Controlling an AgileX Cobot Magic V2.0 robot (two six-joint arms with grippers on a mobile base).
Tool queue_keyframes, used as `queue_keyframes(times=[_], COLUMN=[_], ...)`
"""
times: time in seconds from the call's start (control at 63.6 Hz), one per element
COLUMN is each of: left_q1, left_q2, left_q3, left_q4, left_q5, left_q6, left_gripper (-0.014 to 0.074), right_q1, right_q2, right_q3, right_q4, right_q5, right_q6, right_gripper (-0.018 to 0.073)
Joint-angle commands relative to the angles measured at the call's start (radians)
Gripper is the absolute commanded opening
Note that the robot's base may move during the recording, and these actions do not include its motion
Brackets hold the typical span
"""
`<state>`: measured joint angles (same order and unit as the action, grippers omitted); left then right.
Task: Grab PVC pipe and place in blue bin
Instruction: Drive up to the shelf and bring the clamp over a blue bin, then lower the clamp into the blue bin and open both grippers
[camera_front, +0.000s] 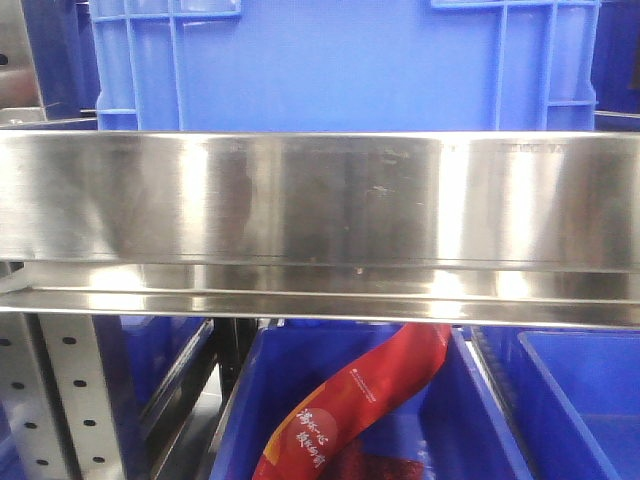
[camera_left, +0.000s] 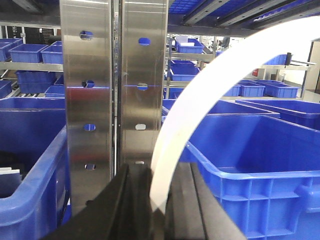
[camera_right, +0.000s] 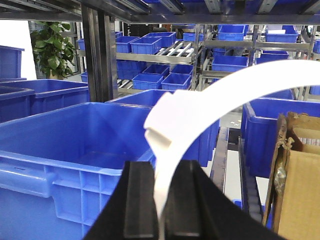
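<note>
A white curved PVC pipe (camera_left: 200, 95) is held in each gripper. In the left wrist view my left gripper (camera_left: 157, 202) is shut on one end, and the pipe arcs up and to the right over a large blue bin (camera_left: 250, 175). In the right wrist view my right gripper (camera_right: 162, 200) is shut on the other pipe (camera_right: 200, 102), which has a collar joint and arcs to the upper right. A blue bin (camera_right: 65, 150) lies just left of it. Neither gripper nor pipe shows in the front view.
A steel shelf beam (camera_front: 320, 200) fills the front view, with a blue crate (camera_front: 340, 60) above and a bin holding a red packet (camera_front: 350, 400) below. A steel upright (camera_left: 115, 85) stands close ahead of the left gripper. A cardboard box (camera_right: 297, 175) stands at the right.
</note>
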<state>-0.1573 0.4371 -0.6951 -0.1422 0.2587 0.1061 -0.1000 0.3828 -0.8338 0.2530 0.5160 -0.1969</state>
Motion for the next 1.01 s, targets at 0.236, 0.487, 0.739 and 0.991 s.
queue_keyframes(times=[0.236, 0.487, 0.739, 0.991], left_q1=[-0.005, -0.005, -0.069, -0.240], left_q2=[0.013, 0.153, 0.372, 0.651], left_q3=[-0.006, -0.008, -0.183, -0.401], left_q4=[-0.002, -0.146, -0.156, -0.100], left_q5=[-0.049, -0.015, 0.007, -0.097], left_q6=[0.000, -0.004, 0.077, 0.098], left_gripper=[-0.0111, -0.0111, -0.0111, -0.0111], right_q1=[0.001, 0.001, 0.100, 0.307], right_q2=[0.003, 0.072, 0.317, 0.607], right_q3=[-0.002, -0.002, -0.044, -0.192], right_q4=[-0.002, -0.002, 0.036, 0.036], right_q5=[-0.031, -0.135, -0.139, -0.209], right_q6=[-0.004, -0.004, -0.006, -0.058], right_gripper=[-0.0162, -0.0162, -0.0162, -0.0162])
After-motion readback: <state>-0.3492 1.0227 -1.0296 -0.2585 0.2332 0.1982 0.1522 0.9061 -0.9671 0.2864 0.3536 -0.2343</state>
